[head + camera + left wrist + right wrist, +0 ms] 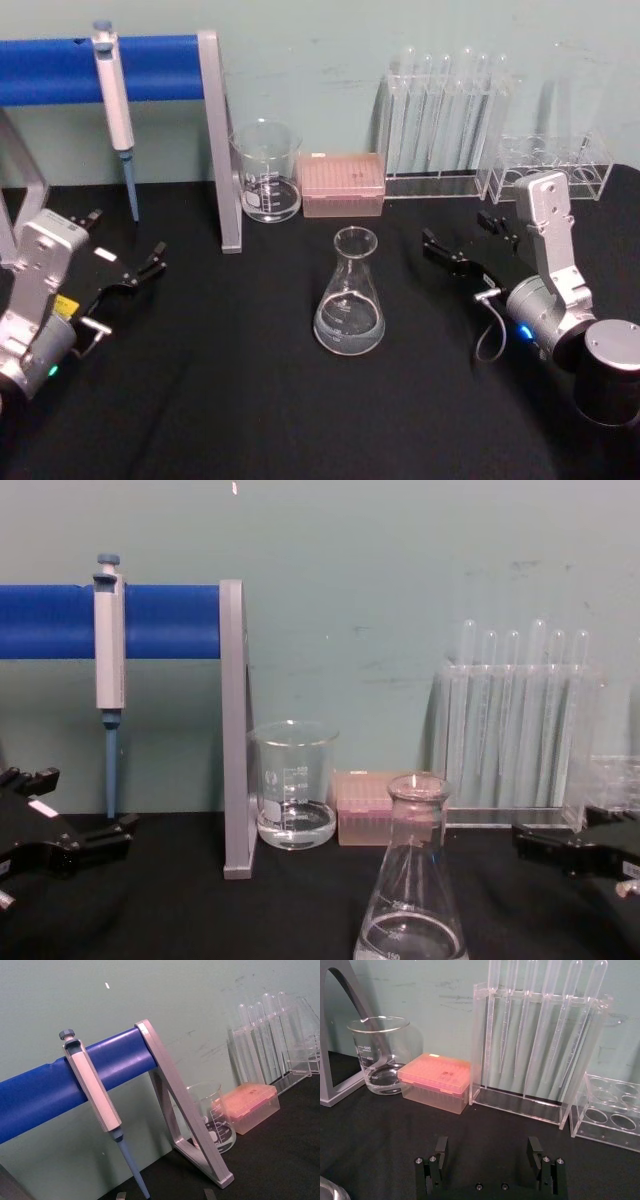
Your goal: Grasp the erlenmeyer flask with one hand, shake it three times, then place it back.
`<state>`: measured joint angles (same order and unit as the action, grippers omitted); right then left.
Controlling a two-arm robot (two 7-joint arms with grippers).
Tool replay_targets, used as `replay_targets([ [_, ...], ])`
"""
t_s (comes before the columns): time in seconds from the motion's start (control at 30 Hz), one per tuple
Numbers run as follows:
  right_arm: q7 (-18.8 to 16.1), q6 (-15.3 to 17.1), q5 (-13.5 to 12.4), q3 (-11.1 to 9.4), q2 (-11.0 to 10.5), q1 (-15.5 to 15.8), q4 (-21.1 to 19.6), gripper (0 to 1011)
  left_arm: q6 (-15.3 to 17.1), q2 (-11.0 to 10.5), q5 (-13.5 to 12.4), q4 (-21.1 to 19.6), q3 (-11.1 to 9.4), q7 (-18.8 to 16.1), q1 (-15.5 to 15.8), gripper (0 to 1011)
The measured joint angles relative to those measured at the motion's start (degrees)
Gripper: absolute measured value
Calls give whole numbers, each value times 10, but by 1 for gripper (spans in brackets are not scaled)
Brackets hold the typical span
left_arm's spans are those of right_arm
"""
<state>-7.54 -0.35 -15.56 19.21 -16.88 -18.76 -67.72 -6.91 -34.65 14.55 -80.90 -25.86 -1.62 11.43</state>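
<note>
Glass flask [350, 295] stands upright mid-bench on black cloth [250, 400], w/ a little clear liquid in its base, untouched by either pincer. In chest view it sits in front, low centre [412, 880].

Right pincer [462, 246] lies low on the bench to the flask's right, near but apart, tips aimed toward it; released, w/ a wide gap between fingers [441, 1146] in right wrist view. Left pincer [125, 250] rests at bench's left side, well apart from the flask, also released.

Behind the flask: beaker [266, 172] w/ printed scale and some liquid, pink tip box [342, 185] just beside it on the right. Further right, clear rack [440, 180] w/ upright tubes, then a lower clear rack [560, 165] at the far right. Blue bar [60, 68] on a grey frame [222, 140] at back left, pipette [115, 110] hanging from it, tip down.
</note>
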Motion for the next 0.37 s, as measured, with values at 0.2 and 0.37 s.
replay_targets([
  [0.2,0,0,0,0,0,0,0,1003,0,0,0,0,0,0,0,1001],
  [0.37,0,0,0,0,0,0,0,1002,0,0,0,0,0,0,0,1001],
])
